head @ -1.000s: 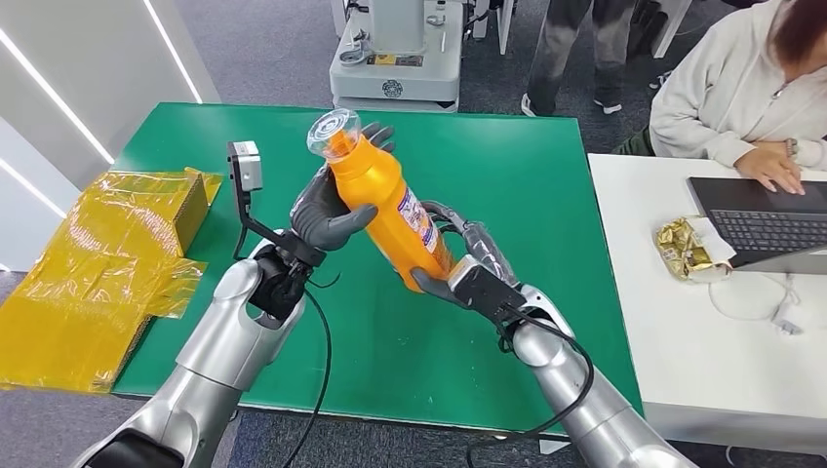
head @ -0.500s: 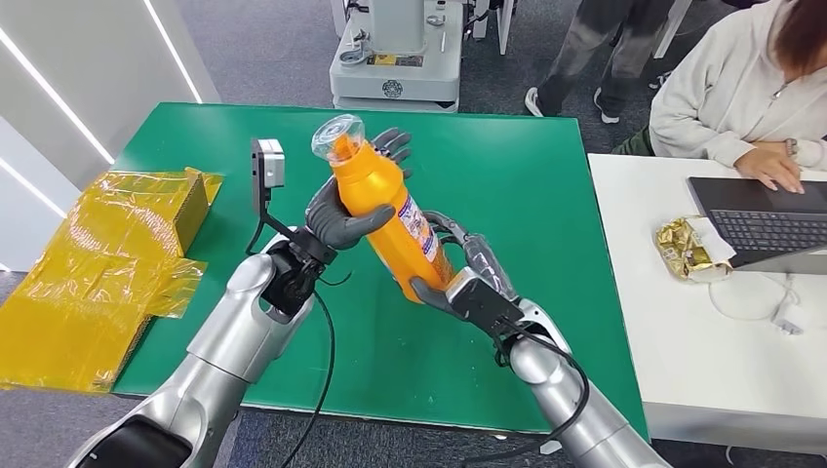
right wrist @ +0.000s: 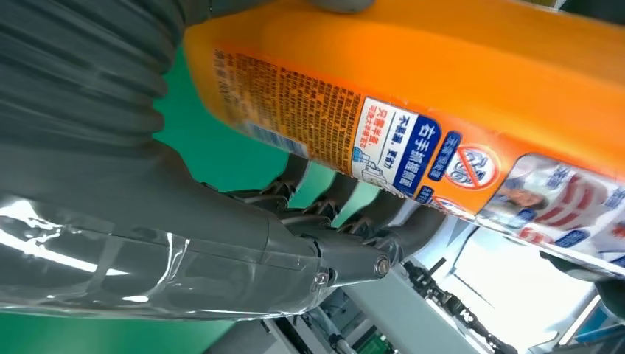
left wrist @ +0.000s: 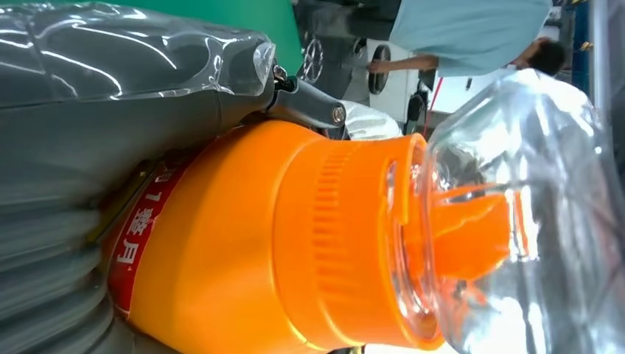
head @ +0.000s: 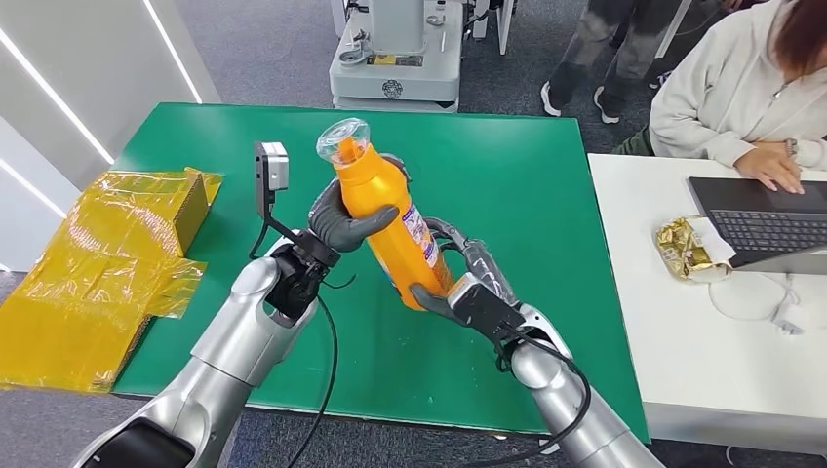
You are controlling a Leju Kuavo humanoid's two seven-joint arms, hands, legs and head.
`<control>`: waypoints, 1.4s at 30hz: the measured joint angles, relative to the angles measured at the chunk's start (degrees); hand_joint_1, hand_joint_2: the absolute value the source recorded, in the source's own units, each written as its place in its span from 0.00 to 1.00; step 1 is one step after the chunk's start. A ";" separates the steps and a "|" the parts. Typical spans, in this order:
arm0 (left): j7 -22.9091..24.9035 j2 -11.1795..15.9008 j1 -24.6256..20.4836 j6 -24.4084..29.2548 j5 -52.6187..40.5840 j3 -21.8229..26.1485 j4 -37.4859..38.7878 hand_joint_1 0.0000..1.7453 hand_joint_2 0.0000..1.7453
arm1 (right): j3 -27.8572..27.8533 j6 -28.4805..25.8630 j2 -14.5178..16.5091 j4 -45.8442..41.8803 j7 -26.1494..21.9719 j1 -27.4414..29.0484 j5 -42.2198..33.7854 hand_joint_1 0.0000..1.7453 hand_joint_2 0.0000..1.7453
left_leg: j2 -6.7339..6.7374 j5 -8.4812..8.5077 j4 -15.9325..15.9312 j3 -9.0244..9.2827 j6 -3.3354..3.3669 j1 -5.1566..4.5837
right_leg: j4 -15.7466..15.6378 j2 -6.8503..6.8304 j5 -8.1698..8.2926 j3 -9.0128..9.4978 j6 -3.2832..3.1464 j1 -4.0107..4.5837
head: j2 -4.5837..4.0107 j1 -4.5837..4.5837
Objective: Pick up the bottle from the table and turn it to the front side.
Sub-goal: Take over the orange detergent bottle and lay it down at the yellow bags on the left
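Observation:
An orange bottle (head: 388, 216) with a clear cap (head: 341, 141) is held tilted above the green table (head: 527, 185), cap end away from me. My left hand (head: 339, 221) grips its upper body just below the neck. My right hand (head: 466, 283) is letting go of its base, fingers spread along the lower end. The printed label (head: 422, 234) faces right. In the left wrist view the orange neck (left wrist: 339, 236) and clear cap (left wrist: 516, 214) are close up. The right wrist view shows the label (right wrist: 413, 147) above the fingers (right wrist: 346, 199).
A yellow-wrapped package lies on the table's left end. A white desk (head: 683, 331) with a laptop (head: 766, 219) and a gold wrapper (head: 686, 249) stands to the right, a seated person (head: 741, 88) at it. A grey machine (head: 395, 54) stands behind.
Both hands have carried the bottle a little to the right and more upright. The left hand has closed on it and the right is letting go. A person behind the table has shifted their stance slightly.

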 joint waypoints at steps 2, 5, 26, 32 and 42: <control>-2.75 0.15 0.00 4.26 -7.16 -0.04 -0.13 1.00 1.00 | -0.27 0.03 -0.39 -0.54 -0.13 0.88 -0.13 0.00 1.00 | 0.00 0.00 0.00 0.00 0.00 0.00 | 0.00 0.00 0.00 0.00 0.00 0.00 | 0.00 0.00; -6.45 0.78 -0.15 11.85 -21.41 -0.06 -0.75 1.00 1.00 | -0.98 0.50 -1.38 -1.85 -0.29 2.58 -0.55 0.00 1.00 | -0.01 0.00 0.00 0.00 0.00 0.00 | 0.00 -0.02 0.00 0.00 0.00 0.00 | 0.00 -0.01; -0.51 5.47 -1.32 41.47 -91.08 0.14 -1.37 1.00 1.00 | -10.91 -1.77 -5.51 -19.29 -0.54 17.34 1.09 0.00 1.00 | 0.00 -0.01 -0.02 -0.03 0.00 0.00 | -0.01 -0.01 -0.01 -0.01 0.00 0.00 | 0.00 -0.01; 3.34 6.61 -1.21 42.19 -105.57 0.40 -1.31 1.00 1.00 | -15.06 -3.77 -5.51 -26.42 -0.08 21.17 1.45 0.00 1.00 | -0.02 -0.01 -0.02 -0.04 0.00 -0.01 | -0.01 -0.05 -0.01 0.01 0.00 -0.01 | 0.00 0.01; 13.92 13.29 5.72 41.83 -118.63 2.21 -3.49 1.00 1.00 | -23.51 -4.26 -4.98 -37.38 -1.54 29.21 0.99 0.00 1.00 | 0.16 -0.07 -0.09 0.00 -0.05 0.02 | -0.01 0.15 -0.05 -0.04 -0.02 -0.01 | 0.00 -0.01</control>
